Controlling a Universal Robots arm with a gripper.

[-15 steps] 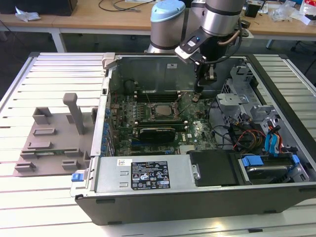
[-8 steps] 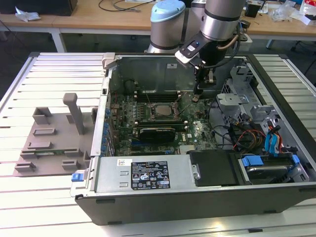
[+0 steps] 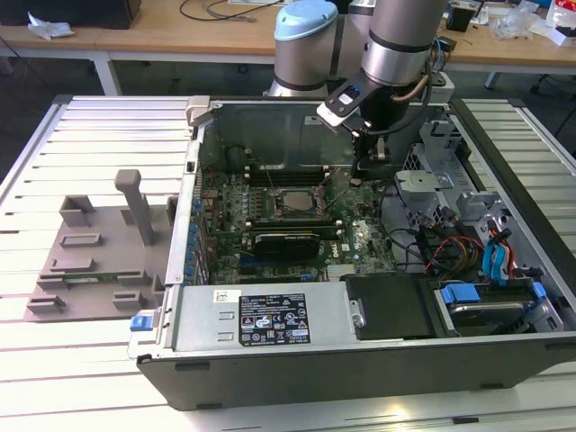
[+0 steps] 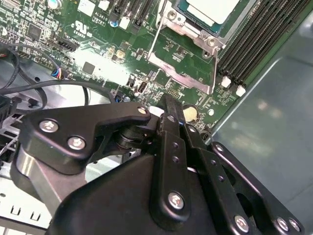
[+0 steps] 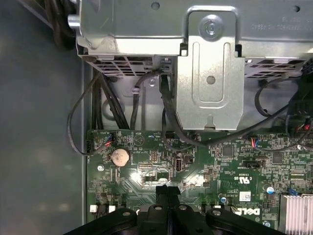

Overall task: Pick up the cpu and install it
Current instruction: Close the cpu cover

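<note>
Already in its socket (image 4: pixel 193 30), the cpu (image 4: pixel 212 10) lies apart from the fingers (image 5: pixel 162 193), clenched empty.

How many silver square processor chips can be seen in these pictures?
1. The silver square cpu chip sits at the middle of the green motherboard, inside the open computer case. Others may be hidden.

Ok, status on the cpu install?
Arm's end effector shut, empty, over board near coin cell. Silver cpu sits in socket, apart from it. Black cables close by.
</note>
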